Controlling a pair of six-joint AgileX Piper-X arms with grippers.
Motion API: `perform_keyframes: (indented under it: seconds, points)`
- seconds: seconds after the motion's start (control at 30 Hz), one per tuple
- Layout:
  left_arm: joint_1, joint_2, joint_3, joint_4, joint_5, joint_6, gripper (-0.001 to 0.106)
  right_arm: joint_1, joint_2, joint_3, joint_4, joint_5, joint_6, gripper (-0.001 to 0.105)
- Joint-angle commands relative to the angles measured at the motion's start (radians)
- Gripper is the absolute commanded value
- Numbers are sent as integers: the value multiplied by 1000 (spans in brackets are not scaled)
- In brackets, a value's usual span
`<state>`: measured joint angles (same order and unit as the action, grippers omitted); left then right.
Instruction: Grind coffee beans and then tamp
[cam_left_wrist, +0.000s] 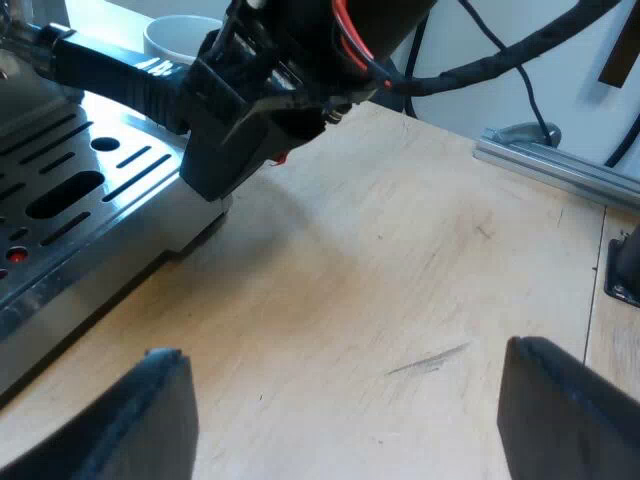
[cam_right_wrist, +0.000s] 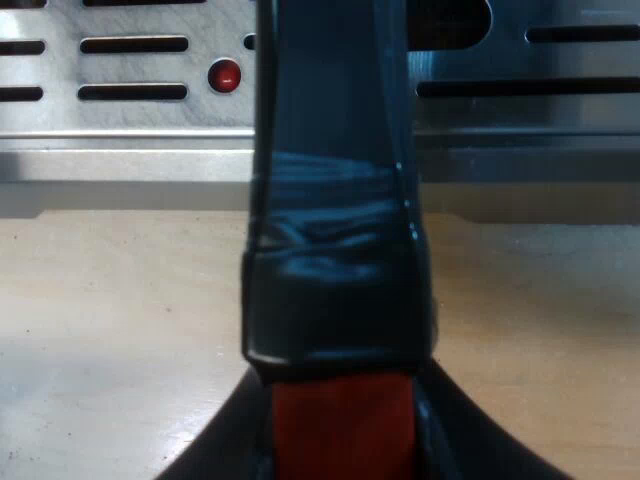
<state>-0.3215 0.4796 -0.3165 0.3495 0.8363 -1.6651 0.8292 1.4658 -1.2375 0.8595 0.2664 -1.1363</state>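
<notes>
Now right gripper (cam_right_wrist: 340, 450) clamps holder handle (cam_right_wrist: 335, 200); left gripper (cam_left_wrist: 345, 352) hovers spread.

a: left gripper (cam_left_wrist: 345, 350)?
b: fingers (cam_left_wrist: 150, 420) spread wide apart, above bare wood counter (cam_left_wrist: 400, 260).
a: machine side?
b: espresso machine (cam_left_wrist: 90, 190), slotted metal tray close by. holder handle (cam_left_wrist: 110, 65) juts out over the tray; right gripper (cam_left_wrist: 250, 110) at its outer end. white mug (cam_left_wrist: 180, 35) beyond. metal rail (cam_left_wrist: 560, 165) on counter, well apart from machine.
</notes>
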Motion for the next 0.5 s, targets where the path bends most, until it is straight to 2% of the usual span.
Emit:
perform_keyframes:
  seconds: [0.03, 0.17, 0.33, 0.5]
  points:
    - [-1, -2, 1, -12, 14, -6, 65, 2, -22, 5, -4, -8, 4, 0]
    - [-1, -2, 1, -12, 14, -6, 65, 28, -25, 21, -1, 4, 4, 0]
    - [-1, -2, 1, -12, 14, -6, 65, 89, -25, 30, -9, 107, 4, 0]
    - [-1, -2, 1, -12, 14, -6, 65, 107, -25, 30, -8, 114, 28, 0]
